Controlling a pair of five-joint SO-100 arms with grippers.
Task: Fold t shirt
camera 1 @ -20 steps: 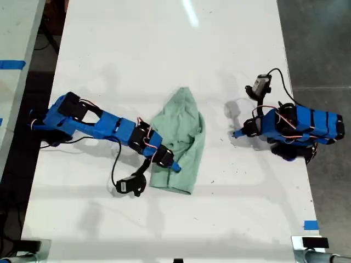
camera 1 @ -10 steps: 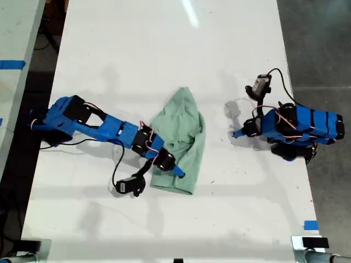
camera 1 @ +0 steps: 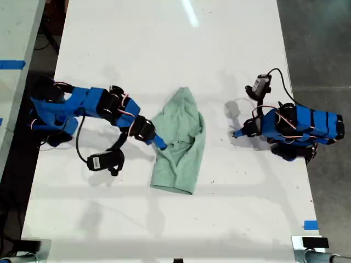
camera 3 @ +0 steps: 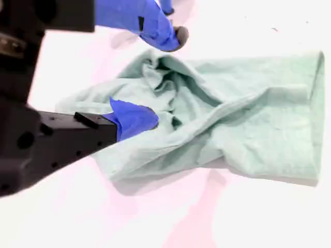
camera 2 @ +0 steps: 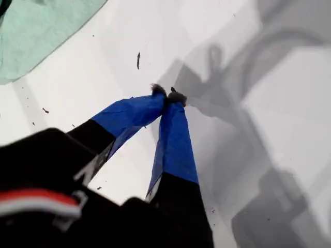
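since half a second ago the arm on the exterior view's left has drawn back and folded at the elbow. my second gripper was low over the near left corner of the t shirt then; now it sits farther up, at the shirt's left edge about halfway along. its dangling wrist camera has swung left with it. the near left corner of the shirt, covered by the arm before, now shows bare. the shirt itself has hardly shifted: it lies crumpled on the white table, midway between the two arms, with its narrow end pointing far and its wide end near. the arm on the exterior view's right has not moved.

in the second wrist view my second gripper has its jaws spread apart. one blue fingertip lies over the wrinkled t shirt; the other sits past the cloth's edge over the table. whether the lower tip presses the fabric or only hovers above it i cannot tell.

in the first wrist view my first gripper has its tips together with nothing between them, over bare table. only a corner of the t shirt shows there, well apart from the tips. in the exterior view my first gripper is small and partly lost under its own arm and cables, pointing left toward the shirt.
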